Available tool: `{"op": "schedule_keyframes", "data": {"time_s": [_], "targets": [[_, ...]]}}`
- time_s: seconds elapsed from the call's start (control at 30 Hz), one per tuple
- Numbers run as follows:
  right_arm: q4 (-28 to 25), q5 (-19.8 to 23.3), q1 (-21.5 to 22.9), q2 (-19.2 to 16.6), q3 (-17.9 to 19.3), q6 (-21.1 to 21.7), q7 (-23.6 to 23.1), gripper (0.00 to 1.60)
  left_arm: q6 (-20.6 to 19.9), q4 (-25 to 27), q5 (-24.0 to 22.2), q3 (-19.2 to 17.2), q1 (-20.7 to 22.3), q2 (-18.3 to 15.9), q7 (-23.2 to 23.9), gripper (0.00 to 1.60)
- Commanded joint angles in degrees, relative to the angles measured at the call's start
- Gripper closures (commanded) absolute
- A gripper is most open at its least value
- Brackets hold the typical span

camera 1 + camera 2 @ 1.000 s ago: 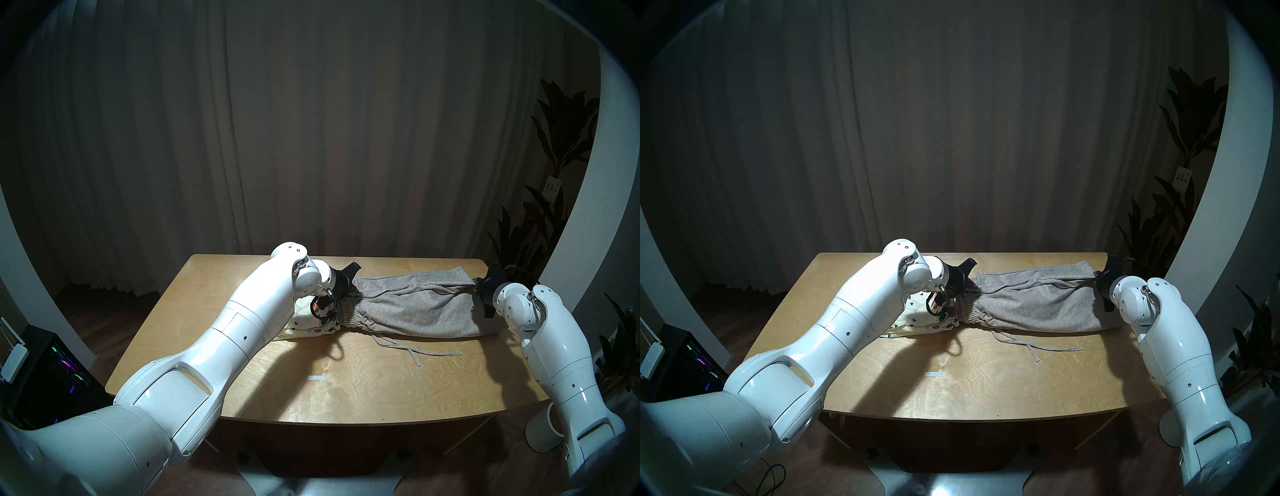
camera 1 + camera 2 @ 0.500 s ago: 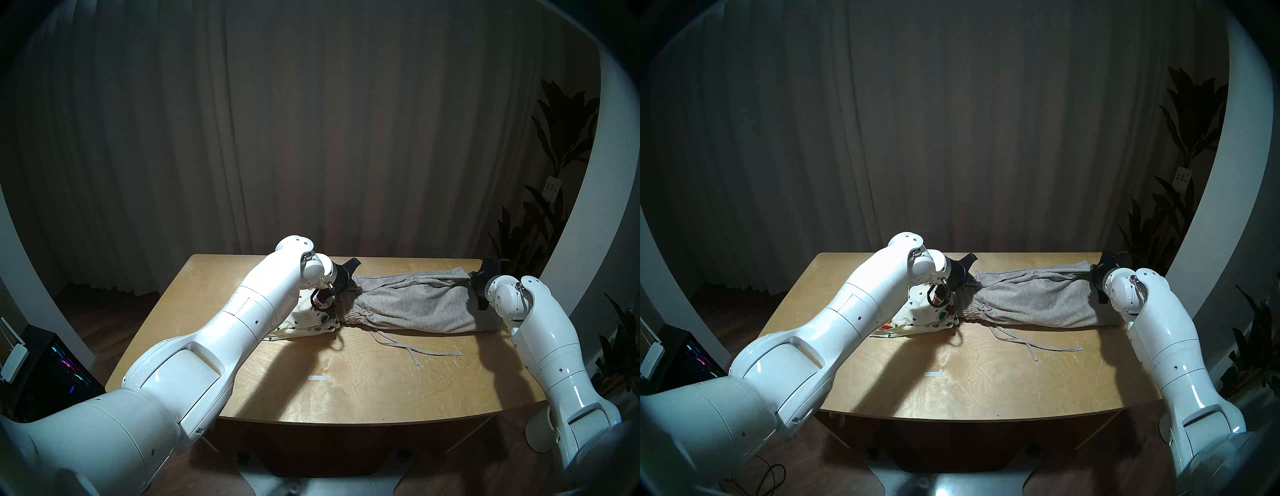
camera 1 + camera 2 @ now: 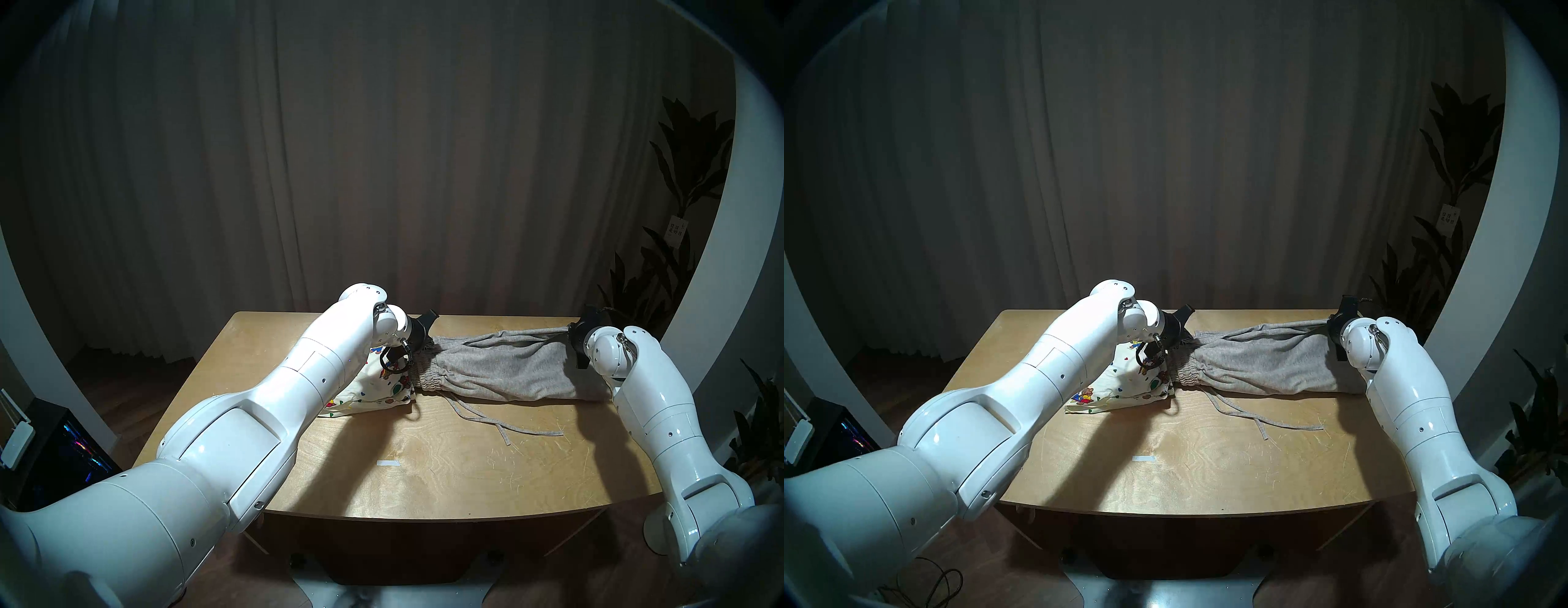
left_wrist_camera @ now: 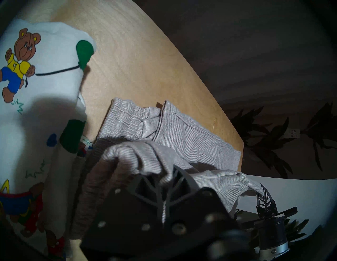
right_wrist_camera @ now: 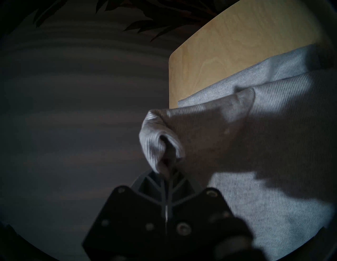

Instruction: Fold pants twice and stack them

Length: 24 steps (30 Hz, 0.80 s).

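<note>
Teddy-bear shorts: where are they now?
In the head views the teddy-bear shorts lie on the table's left-centre, under the left arm, touching the grey shorts' waistband.

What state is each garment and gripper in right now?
grey shorts: near edge lifted off the table at both ends, mid-fold
bear-print shorts: folded, lying on table, partly under left arm
drawstring: loose on table
left gripper: shut on grey shorts
right gripper: shut on grey shorts

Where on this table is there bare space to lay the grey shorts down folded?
The near half of the table, from the drawstring to the front edge, is bare. The far strip is crowded: bear-print shorts, grey shorts, left claw, right claw.
</note>
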<state>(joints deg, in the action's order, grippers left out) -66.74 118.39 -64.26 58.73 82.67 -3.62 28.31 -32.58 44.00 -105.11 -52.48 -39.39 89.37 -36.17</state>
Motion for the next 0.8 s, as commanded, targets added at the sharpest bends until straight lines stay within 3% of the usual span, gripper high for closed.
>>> {"op": "schedule_keyframes", "data": {"time_s": [0.0, 0.77], "targets": [[2.6, -1.1, 6.8, 1.6, -0.5, -0.1, -1.5, 1.60, 0.5, -2.0, 1.2, 0.0, 4.6, 1.7, 2.9, 1.60], [20.2, -6.1, 16.8, 6.4, -5.5, -1.1, -8.0, 1.60, 3.5, -12.0, 6.3, 1.9, 8.5, 5.7, 10.0, 1.60]]}}
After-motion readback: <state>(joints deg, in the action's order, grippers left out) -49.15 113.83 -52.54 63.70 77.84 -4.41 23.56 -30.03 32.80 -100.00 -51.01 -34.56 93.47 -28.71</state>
